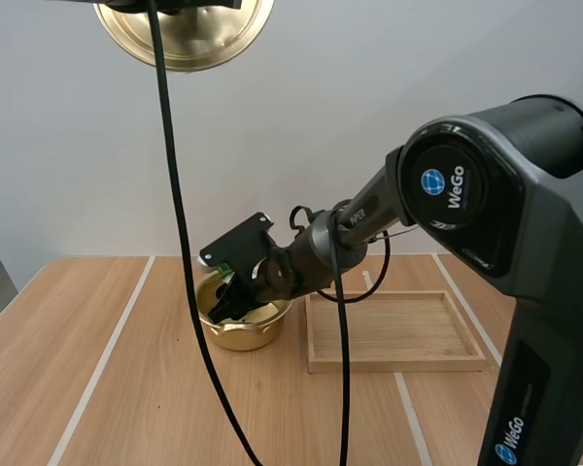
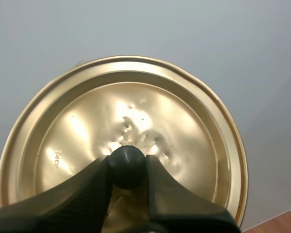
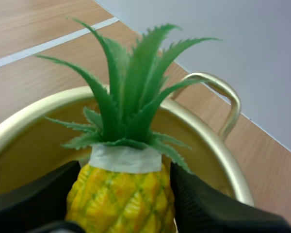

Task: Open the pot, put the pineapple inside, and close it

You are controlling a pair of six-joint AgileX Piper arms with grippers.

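— Where's the pineapple (image 3: 123, 165)?
— Pinched between the two black fingers of the right gripper (image 1: 230, 299), one on each side of its yellow body. The green leaves (image 3: 131, 82) stick out past the fingertips.
— And where is that, against the pot (image 1: 243, 335)?
— Right at its open mouth. In the right wrist view the golden rim curves round behind the fruit, with one loop handle (image 3: 228, 99) beyond the leaves. Whether the fruit touches the bottom, I cannot tell.
— The lid (image 2: 136, 111)?
— Off the pot and high above the table (image 1: 78, 369), toward the back-left corner. The left gripper (image 2: 127, 167) has it by the black knob (image 2: 126, 164), fingers closed tight on either side of it, the lid's golden top face turned to the wrist camera.
— Where does the pot stand?
— Near the table's back edge, about midway along it. A wooden tray (image 1: 398, 364) lies just beside it on the right, apart from it by a narrow gap
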